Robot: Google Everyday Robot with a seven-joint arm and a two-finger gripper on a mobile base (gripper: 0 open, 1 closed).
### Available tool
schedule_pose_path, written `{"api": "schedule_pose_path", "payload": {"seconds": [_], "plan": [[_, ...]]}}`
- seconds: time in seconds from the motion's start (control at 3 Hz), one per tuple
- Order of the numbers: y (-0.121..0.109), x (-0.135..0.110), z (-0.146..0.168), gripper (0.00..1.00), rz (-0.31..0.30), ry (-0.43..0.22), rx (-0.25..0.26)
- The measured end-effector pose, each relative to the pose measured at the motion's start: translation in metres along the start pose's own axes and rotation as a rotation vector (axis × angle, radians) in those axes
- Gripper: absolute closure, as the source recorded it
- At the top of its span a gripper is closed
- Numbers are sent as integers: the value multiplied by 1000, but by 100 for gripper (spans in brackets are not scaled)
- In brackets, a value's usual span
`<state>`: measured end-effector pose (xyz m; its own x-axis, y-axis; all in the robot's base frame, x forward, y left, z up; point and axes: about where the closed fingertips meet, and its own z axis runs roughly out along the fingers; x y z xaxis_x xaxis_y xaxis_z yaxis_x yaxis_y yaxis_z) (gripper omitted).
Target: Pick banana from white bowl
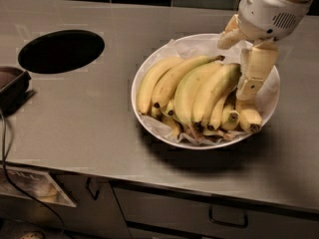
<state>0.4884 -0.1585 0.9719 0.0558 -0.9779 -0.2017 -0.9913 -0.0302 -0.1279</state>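
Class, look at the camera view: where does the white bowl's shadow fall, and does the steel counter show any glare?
In the camera view, the white bowl throws a dark shadow onto the counter along its near edge. The far counter carries only a soft sheen, with no hard glare. The end effector, over the bowl's right side beside the banana, is brightly lit.
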Motion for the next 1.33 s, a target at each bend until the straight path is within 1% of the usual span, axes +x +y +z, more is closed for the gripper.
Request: {"api": "schedule_pose_path", "payload": {"seconds": [0.33, 0.67, 1.33], "plan": [[1, 0, -8, 20, 20, 19, 17], [3, 1, -7, 20, 30, 20, 11], [3, 1, -7, 10, 30, 20, 11]]}}
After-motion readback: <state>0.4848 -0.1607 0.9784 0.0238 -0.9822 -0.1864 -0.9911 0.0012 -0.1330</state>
